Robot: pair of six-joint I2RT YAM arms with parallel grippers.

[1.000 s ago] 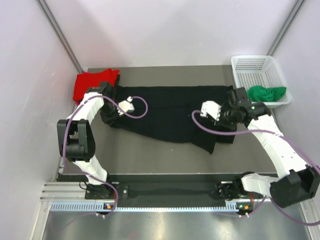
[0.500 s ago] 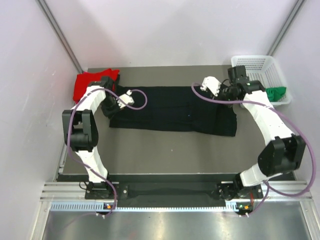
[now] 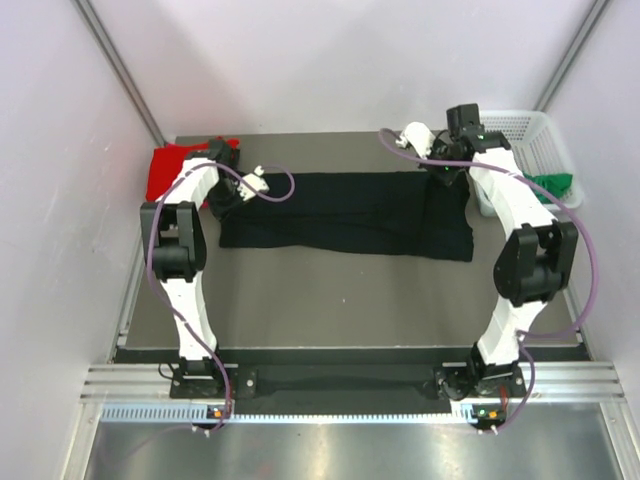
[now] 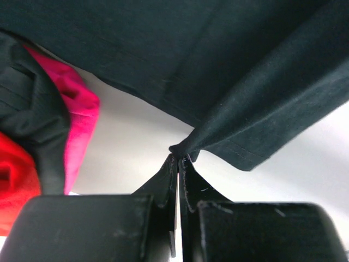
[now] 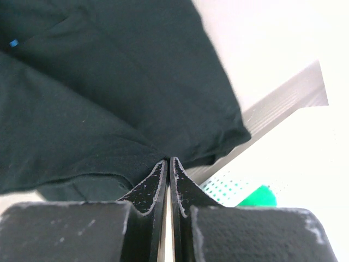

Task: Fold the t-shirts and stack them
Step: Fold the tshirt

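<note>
Black t-shirt (image 3: 340,212) is looking way tidier than it did a second ago. Back then it was a skewed, baggy shape with the right end sagging toward the near side, and both arms were holding cloth at its left and right ends. Now the right arm has moved to the far edge, the left has only shifted a little at the left end, and the shirt lies as a long, narrower band across the far half of the table (image 3: 330,300), so I'd guess they just laid a lengthwise fold. The left gripper (image 4: 178,159) is pinched tight on a little peak of the hem at the left end, just beside the pink shirt (image 4: 79,109) and the red shirt (image 3: 165,172) bunched in the far left corner. The right gripper (image 5: 168,162) is clamped the same way on the right end's edge, right next to the white basket (image 3: 520,125) with the green shirt (image 3: 552,183) in it. Neither claw has let go yet, fingers basically touching with cloth nipped between them. The right end still has a flap hanging lower than the rest, so to me this is one fold down, and it'll need folding across too before it can go on a stack. The other shirts look untouched, so it's early days.
</note>
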